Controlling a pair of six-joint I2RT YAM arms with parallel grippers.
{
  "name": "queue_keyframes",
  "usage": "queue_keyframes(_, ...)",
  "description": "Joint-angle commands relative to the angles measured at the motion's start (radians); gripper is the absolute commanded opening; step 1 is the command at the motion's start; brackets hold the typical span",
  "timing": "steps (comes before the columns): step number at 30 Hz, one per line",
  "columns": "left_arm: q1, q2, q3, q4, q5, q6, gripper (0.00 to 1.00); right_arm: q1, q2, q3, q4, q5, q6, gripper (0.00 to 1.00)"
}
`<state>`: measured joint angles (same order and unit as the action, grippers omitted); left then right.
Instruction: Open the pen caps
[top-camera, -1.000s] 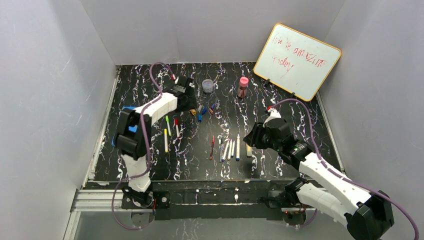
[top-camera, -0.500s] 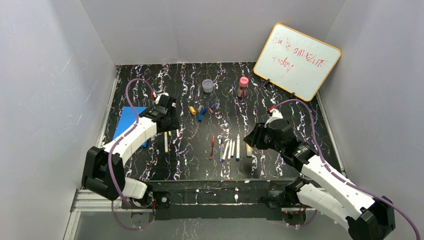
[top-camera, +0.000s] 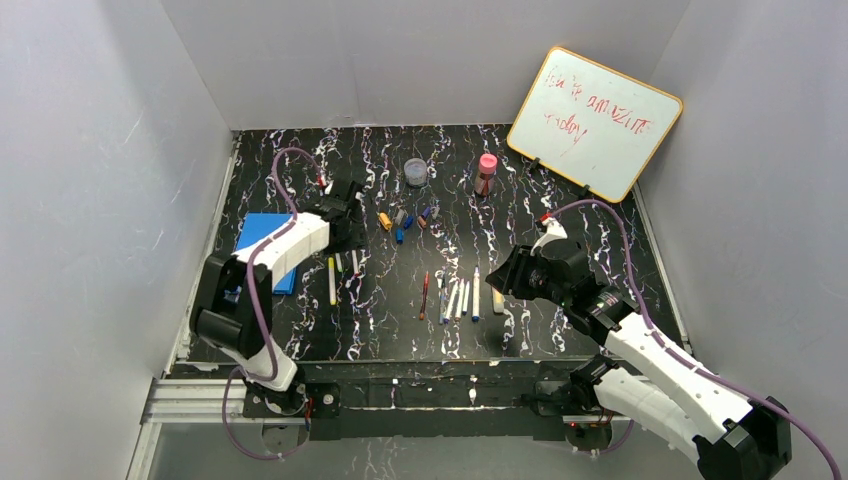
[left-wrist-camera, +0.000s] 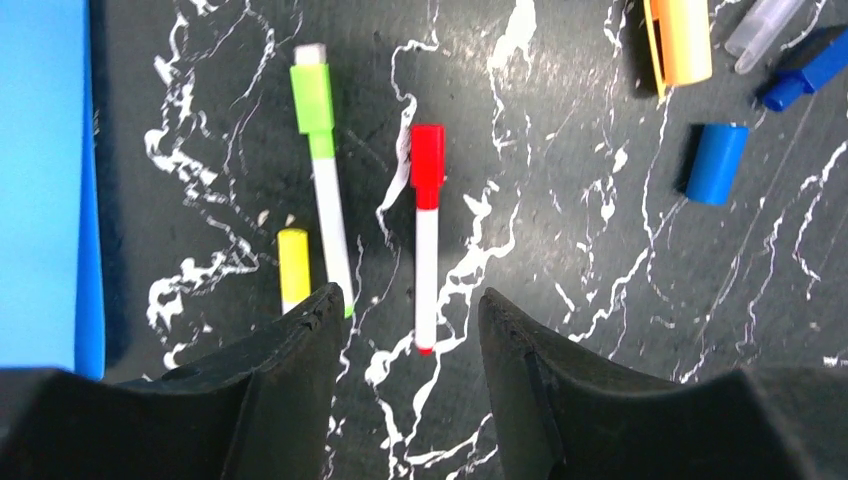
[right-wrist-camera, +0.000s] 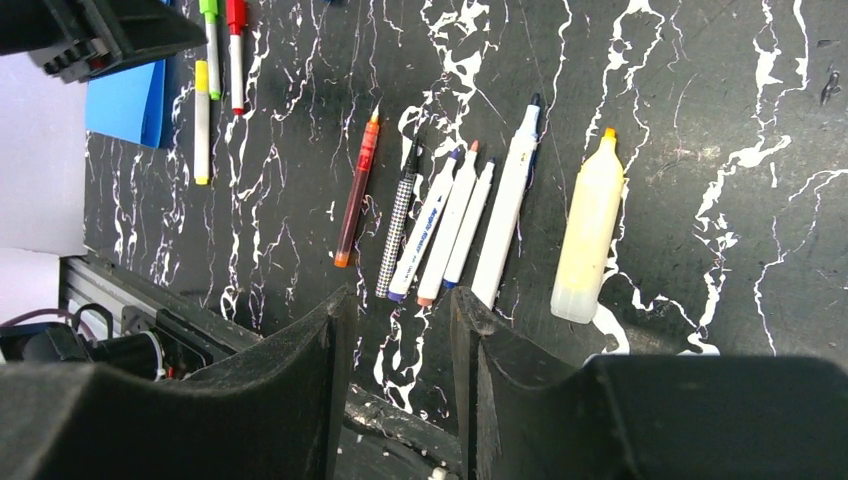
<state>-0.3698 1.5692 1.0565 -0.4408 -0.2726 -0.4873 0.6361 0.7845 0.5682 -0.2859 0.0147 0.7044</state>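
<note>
Three capped pens lie side by side: one with a green cap (left-wrist-camera: 312, 98), one with a red cap (left-wrist-camera: 428, 165) and one with a yellow cap (left-wrist-camera: 293, 255). My left gripper (left-wrist-camera: 412, 300) hangs open over them, empty, with the red pen's (top-camera: 354, 262) tail end showing between its tips. Loose caps lie to the right: orange (left-wrist-camera: 680, 40), blue (left-wrist-camera: 716, 162) and a second blue (left-wrist-camera: 815, 70). My right gripper (right-wrist-camera: 400, 300) is open and empty, above the near end of a row of uncapped pens (right-wrist-camera: 435, 225), a thin red pen (right-wrist-camera: 358, 190) and a pale yellow highlighter (right-wrist-camera: 590, 235).
A blue pad (top-camera: 262, 240) lies left of the capped pens. At the back stand a clear round jar (top-camera: 415, 172), a pink-capped bottle (top-camera: 486, 173) and a leaning whiteboard (top-camera: 595, 120). White walls close in the table on three sides.
My left gripper has come forward and left, from beside the loose caps to over the three capped pens, its jaws narrowing a little. The right arm has barely moved.
</note>
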Motion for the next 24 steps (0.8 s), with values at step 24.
queue_keyframes(24,0.054,0.264,0.110,0.050,0.041,-0.014,0.32,-0.003,0.010,0.088,0.007,-0.056,0.026,0.46)
